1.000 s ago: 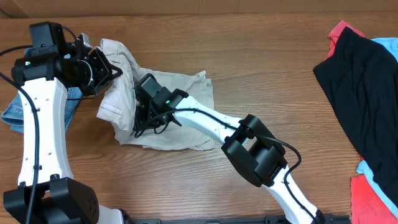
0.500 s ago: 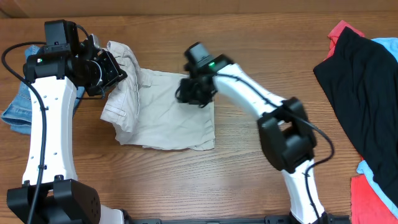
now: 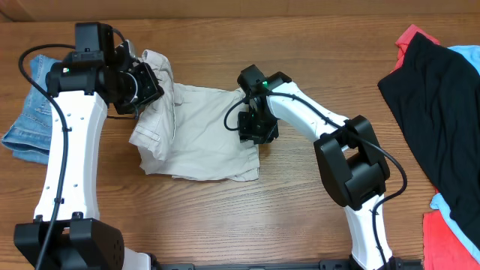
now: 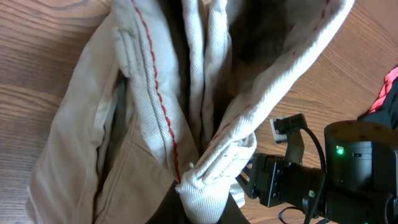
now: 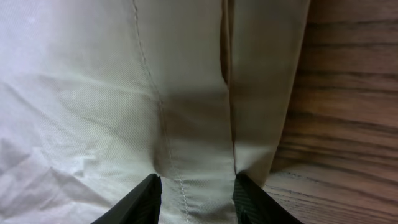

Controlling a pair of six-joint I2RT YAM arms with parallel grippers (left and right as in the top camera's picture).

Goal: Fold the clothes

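Note:
The beige khaki shorts point(image 3: 199, 142) lie spread on the wooden table, their left part bunched and lifted. My left gripper point(image 3: 150, 88) is shut on a thick fold of the waistband, seen up close as a ribbed white fold point(image 4: 208, 196) with red stitching. My right gripper point(image 3: 253, 129) presses down on the right edge of the shorts point(image 5: 93, 93). It is open, its black fingertips point(image 5: 146, 196) astride a seamed strip of cloth beside bare wood. The other clothes lie apart: a black garment point(image 3: 435, 112) over red point(image 3: 411, 37) and light blue point(image 3: 466, 56) ones at the far right.
A blue denim piece point(image 3: 30, 112) lies at the left edge behind my left arm. More red cloth point(image 3: 450, 240) and light blue cloth point(image 3: 448, 206) sit at the lower right corner. Bare wood point(image 3: 300, 217) shows in front of the shorts.
My right gripper swept from the left-middle of the shorts to their right edge, flattening them. My left gripper carried the held waistband a little to the right.

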